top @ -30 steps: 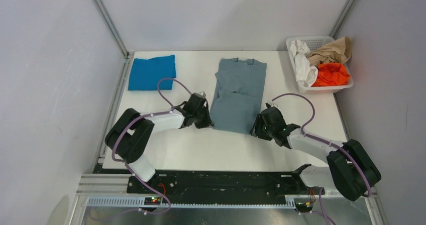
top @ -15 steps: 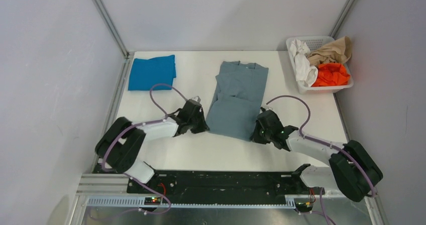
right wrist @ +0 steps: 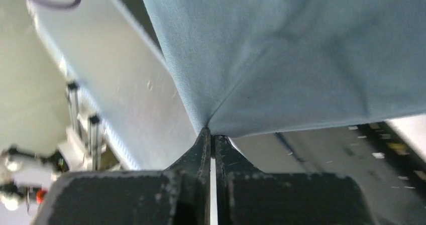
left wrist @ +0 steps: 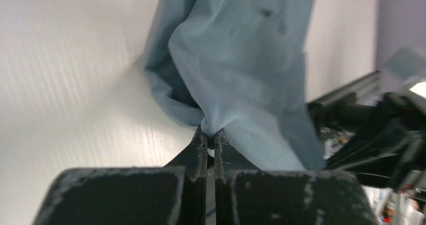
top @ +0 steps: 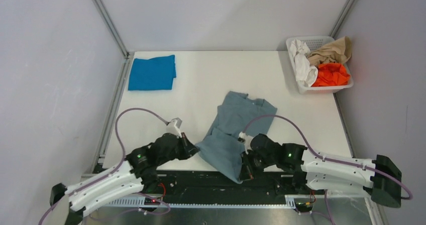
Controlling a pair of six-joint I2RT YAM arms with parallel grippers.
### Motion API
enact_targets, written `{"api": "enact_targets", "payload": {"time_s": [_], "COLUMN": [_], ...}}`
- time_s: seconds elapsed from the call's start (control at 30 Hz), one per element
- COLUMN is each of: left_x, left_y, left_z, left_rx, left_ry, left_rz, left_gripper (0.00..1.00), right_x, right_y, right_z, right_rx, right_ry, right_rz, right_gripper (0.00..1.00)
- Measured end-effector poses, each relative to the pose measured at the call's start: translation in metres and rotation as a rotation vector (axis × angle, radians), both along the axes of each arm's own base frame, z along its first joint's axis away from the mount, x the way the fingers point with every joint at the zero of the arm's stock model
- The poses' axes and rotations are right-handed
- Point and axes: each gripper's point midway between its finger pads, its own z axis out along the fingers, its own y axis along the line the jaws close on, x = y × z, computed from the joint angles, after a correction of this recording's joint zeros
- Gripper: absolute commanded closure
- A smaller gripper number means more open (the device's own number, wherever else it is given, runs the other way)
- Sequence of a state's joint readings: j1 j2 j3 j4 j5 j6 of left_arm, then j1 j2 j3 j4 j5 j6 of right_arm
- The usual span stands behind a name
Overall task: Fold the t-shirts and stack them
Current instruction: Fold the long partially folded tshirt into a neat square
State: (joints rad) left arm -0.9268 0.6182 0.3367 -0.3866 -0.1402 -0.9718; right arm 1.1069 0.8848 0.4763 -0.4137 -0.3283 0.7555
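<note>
The grey-blue t-shirt (top: 233, 129) lies folded lengthwise, slanting from mid-table down over the table's near edge. My left gripper (top: 193, 149) is shut on its near left corner; in the left wrist view the cloth (left wrist: 241, 59) bunches at the closed tips (left wrist: 211, 133). My right gripper (top: 245, 171) is shut on the near right corner, which hangs past the edge; the right wrist view shows the stretched cloth (right wrist: 301, 49) pinched at the tips (right wrist: 211, 132). The brighter blue t-shirt (top: 151, 72) lies folded at the far left corner.
A white basket (top: 296, 80) at the far right holds white, tan and orange cloths. The table (top: 201, 79) has side walls with metal rails left and right. The black base rail (top: 211, 185) runs under the hanging cloth.
Both arms pulled back toward the near edge, dragging the grey-blue t-shirt with them; its near end now hangs over the edge. The right gripper closed on the corner.
</note>
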Motion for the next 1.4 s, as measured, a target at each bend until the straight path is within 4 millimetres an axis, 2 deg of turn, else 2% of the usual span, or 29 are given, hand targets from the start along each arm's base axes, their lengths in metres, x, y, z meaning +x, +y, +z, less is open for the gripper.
{"api": "enact_targets", "payload": {"time_s": [0.1, 0.17, 0.3, 0.4, 0.5, 0.67, 0.8, 1.0, 1.2, 1.4], "left_x": [-0.012, -0.017, -0.020, -0.017, -0.010, 0.009, 0.030, 0.078, 0.120, 0.156], "left_y": [0.003, 0.005, 0.013, 0.018, 0.023, 0.018, -0.001, -0.041, -0.062, -0.091], "left_z": [0.026, 0.041, 0.050, 0.057, 0.071, 0.091, 0.104, 0.136, 0.144, 0.143], "left_rx": [-0.101, -0.159, -0.185, -0.174, -0.159, -0.073, 0.011, 0.108, 0.120, 0.117], "left_ry": [-0.052, -0.094, -0.128, -0.148, -0.181, -0.214, -0.238, -0.299, -0.293, -0.272], "left_rz": [-0.020, -0.031, -0.026, -0.007, 0.024, 0.055, 0.043, 0.029, 0.014, -0.047], "left_gripper": [1.00, 1.00, 1.00, 1.00, 1.00, 1.00, 1.00, 1.00, 1.00, 1.00], "right_x": [-0.034, -0.043, -0.045, -0.039, -0.023, 0.020, 0.053, 0.090, 0.122, 0.142], "right_y": [0.006, 0.010, 0.015, 0.015, 0.012, -0.006, -0.027, -0.056, -0.084, -0.105], "right_z": [0.009, 0.018, 0.036, 0.051, 0.060, 0.069, 0.072, 0.074, 0.082, 0.080], "right_rx": [0.031, 0.066, 0.139, 0.200, 0.239, 0.268, 0.252, 0.213, 0.199, 0.194], "right_ry": [0.056, 0.075, 0.071, 0.056, 0.041, 0.004, -0.031, -0.062, -0.086, -0.069], "right_rz": [0.114, 0.150, 0.159, 0.144, 0.087, -0.076, -0.214, -0.384, -0.526, -0.620], "right_gripper": [1.00, 1.00, 1.00, 1.00, 1.00, 1.00, 1.00, 1.00, 1.00, 1.00]}}
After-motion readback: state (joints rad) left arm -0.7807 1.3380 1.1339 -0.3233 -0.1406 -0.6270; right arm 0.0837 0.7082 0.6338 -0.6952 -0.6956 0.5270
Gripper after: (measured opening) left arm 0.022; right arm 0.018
